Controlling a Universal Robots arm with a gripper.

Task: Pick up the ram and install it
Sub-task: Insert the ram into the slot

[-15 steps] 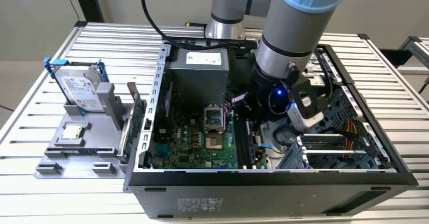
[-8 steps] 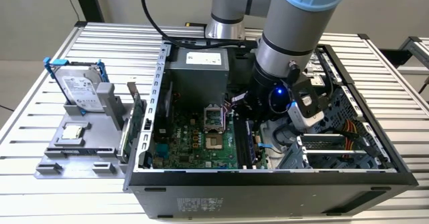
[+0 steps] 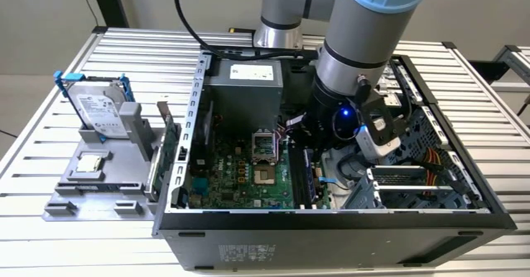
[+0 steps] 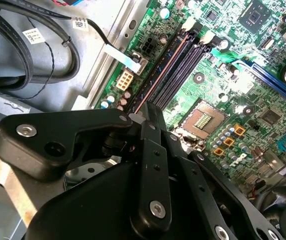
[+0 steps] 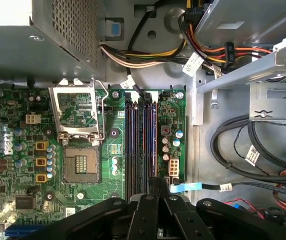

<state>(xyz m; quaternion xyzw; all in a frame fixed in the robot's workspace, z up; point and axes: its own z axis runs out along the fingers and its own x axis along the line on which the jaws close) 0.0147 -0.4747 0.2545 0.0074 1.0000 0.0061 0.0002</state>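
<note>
Black, blocky gripper (image 4: 150, 117) sits low over the green motherboard (image 5: 13, 150), its jaws clenched on the ram (image 4: 155, 82), a thin stick standing edge-on in the long dark slots (image 5: 140, 145); its lower edge is hidden.

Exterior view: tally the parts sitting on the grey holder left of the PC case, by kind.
hard drive: 1
green expansion card: 1
square silver chip: 1
ram stick: 1
Total: 4
</note>
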